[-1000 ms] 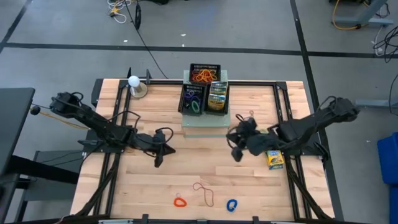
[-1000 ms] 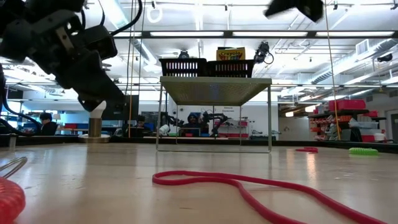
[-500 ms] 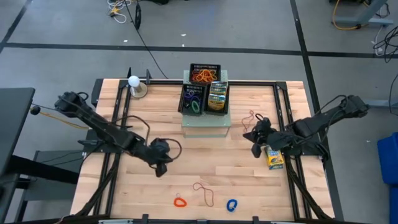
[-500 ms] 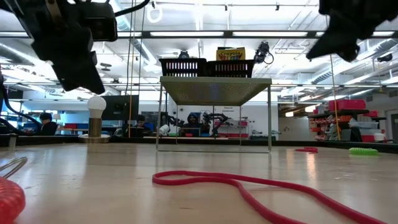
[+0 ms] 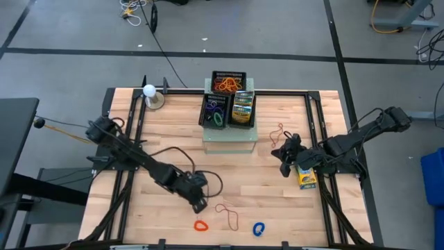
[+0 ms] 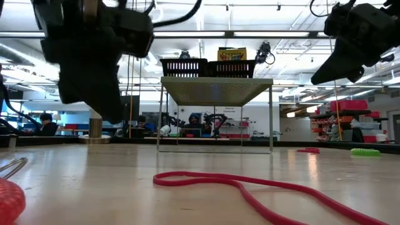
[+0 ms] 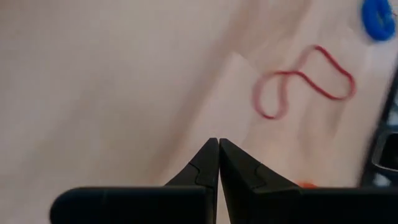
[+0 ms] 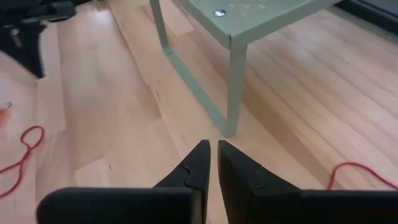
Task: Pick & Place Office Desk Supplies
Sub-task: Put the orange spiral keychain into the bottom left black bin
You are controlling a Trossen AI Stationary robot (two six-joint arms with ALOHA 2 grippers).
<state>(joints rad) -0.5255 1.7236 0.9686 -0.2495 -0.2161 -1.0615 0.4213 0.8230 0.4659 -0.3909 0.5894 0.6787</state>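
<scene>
Lying just ahead of the left claw (image 7: 218, 149): rubber band (image 7: 303, 83).

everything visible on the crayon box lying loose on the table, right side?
The crayon box is a small flat carton, yellow and green with blue print showing in the high view, apparently cardboard. It lies flat on the wooden table near the right edge, long side running toward the front. The right arm's tool hangs just to its left, with part of that arm crossing above the box's far end. They do not touch.
</scene>
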